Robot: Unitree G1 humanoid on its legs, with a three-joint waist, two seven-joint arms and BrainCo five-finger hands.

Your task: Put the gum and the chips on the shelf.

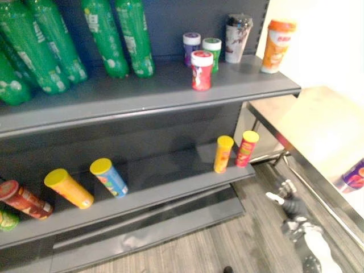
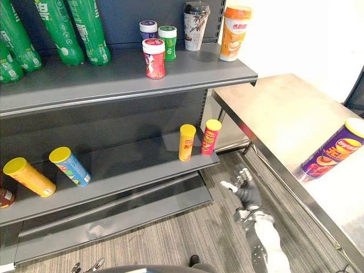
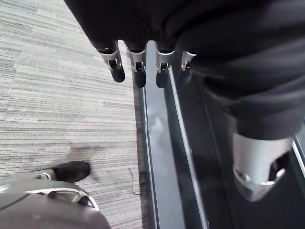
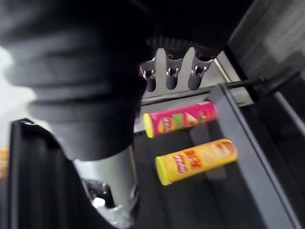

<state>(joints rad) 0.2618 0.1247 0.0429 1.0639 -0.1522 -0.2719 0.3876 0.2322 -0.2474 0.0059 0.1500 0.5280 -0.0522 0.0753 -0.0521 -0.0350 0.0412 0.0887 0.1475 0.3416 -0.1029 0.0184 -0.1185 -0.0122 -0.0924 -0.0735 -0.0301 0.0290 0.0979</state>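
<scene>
purple chips (image 2: 333,151) apart from right hand (image 2: 245,189)

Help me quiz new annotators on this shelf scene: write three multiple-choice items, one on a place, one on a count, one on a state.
1. Where does the purple chip can stand?
A. on the steel table
B. in a drawer
C. on a chair

2. How many gum jars stand on the upper shelf?
A. one
B. three
C. five

3. How are the yellow can and the red can at the right end of the lower shelf placed?
A. lying on their sides
B. stacked one on the other
C. standing upright, side by side

Answers:
1 A: the can stands upright on the table at the right.
2 B: a purple, a green and a red jar stand close together.
3 C: both stand on their bases with their yellow lids up.
</scene>
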